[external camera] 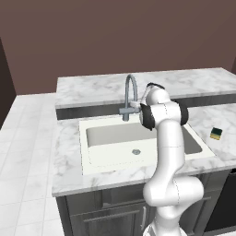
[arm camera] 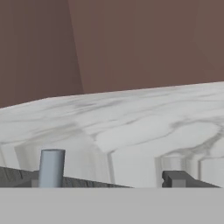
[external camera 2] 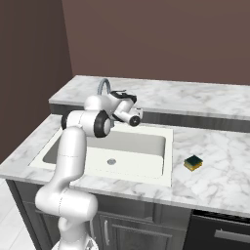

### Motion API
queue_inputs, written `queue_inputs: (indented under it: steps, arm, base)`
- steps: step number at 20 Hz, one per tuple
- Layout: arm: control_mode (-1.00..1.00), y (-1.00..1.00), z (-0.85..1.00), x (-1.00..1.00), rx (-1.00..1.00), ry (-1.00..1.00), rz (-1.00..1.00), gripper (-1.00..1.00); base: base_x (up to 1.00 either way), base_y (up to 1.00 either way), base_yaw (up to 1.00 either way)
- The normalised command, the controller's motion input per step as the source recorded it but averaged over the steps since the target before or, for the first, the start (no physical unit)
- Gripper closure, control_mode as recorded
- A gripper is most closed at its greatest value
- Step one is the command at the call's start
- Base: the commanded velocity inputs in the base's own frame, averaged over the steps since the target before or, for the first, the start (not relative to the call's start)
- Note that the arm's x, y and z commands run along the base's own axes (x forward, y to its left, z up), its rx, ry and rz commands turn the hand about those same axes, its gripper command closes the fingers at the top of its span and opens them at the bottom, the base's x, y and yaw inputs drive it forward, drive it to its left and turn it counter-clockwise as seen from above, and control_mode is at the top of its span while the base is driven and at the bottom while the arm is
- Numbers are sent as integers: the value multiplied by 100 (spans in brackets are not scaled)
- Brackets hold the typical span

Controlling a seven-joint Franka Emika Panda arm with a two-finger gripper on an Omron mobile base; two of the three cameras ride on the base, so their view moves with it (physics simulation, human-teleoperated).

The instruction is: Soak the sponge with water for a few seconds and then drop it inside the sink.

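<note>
White-grey marble counter [external camera: 69, 152] surrounds the sink [external camera: 110, 138], a white rectangular basin with a small round grey drain [external camera: 136, 151] on its floor.

Sponge [external camera 2: 193, 163]: lies flat on the marble to the right of the basin, just beyond its right rim, dark green face up, yellow sides showing. In the left base view it sits near the right edge of the picture. Nothing touches it.

Gripper [external camera 2: 135, 116]: up at the far side of the basin beside the grey gooseneck faucet [external camera: 130, 94], well apart from the sponge, which lies to its right and nearer the counter's front edge. Nothing is held. Whether the jaws stand apart or together cannot be told; the hand view gives one dark finger tip [arm camera: 177, 178] at lower right and a grey upright faucet tube [arm camera: 52, 168] at lower left.

Surface and room: a raised marble ledge [external camera: 184, 83] runs behind the sink. Dark grey cabinet fronts [external camera: 106, 216] below the counter. Plain brown wall [external camera: 115, 32] behind. White tiled floor [external camera: 23, 161] at left.
</note>
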Motion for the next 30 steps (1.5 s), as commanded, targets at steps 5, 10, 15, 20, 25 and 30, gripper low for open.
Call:
queue_inputs:
  steps: [5,10,15,20,25,30]
  arm:
    - [-100,-2,-5,0,0,2,0,-100]
    - [-100,0,-1,0,0,0,0,-100]
    - [-100,-6,-13,0,0,0,0,-100]
    - [-100,-20,-13,0,0,0,0,-100]
    - [-100,-30,-12,0,-1,0,0,-100]
    - [-100,-29,-10,0,-2,0,0,-100]
  base:
    - [0,0,0]
    - [0,0,0]
    - [0,0,0]
    - [0,0,0]
    - [0,0,0]
    - [0,0,0]
